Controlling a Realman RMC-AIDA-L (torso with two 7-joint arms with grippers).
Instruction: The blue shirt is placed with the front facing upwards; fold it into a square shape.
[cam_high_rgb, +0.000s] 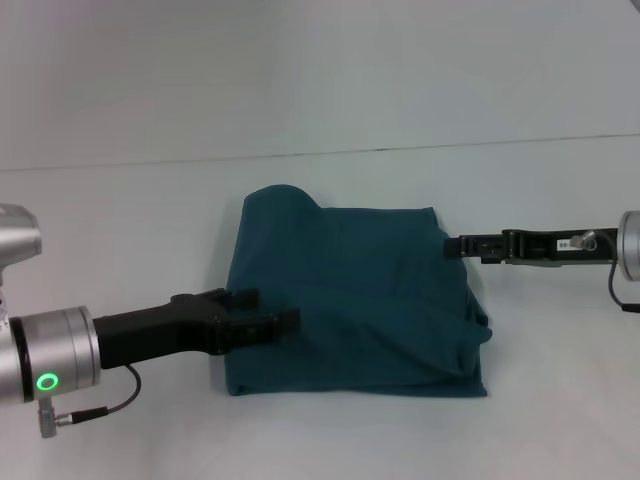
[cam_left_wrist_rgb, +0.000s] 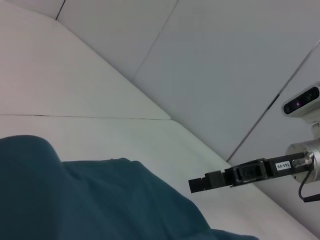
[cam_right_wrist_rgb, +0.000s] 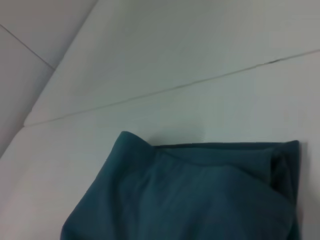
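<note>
The blue shirt (cam_high_rgb: 370, 300) lies folded into a rough square in the middle of the white table, with no lettering showing. Its near-right edge is rumpled and its far-left corner bulges up. My left gripper (cam_high_rgb: 265, 308) reaches in over the shirt's left edge, its two dark fingers apart with nothing clearly between them. At the far-right corner of the shirt, my right gripper (cam_high_rgb: 450, 245) has its fingers apart. The left wrist view shows the right gripper (cam_left_wrist_rgb: 192, 185) just off the shirt (cam_left_wrist_rgb: 100, 200), over bare table. The right wrist view shows part of the folded shirt (cam_right_wrist_rgb: 200, 195), with bare table and wall beyond.
The white table (cam_high_rgb: 120, 230) spreads wide on every side of the shirt. A seam line (cam_high_rgb: 400, 148) crosses it behind the shirt. A cable (cam_high_rgb: 110, 405) hangs under my left wrist.
</note>
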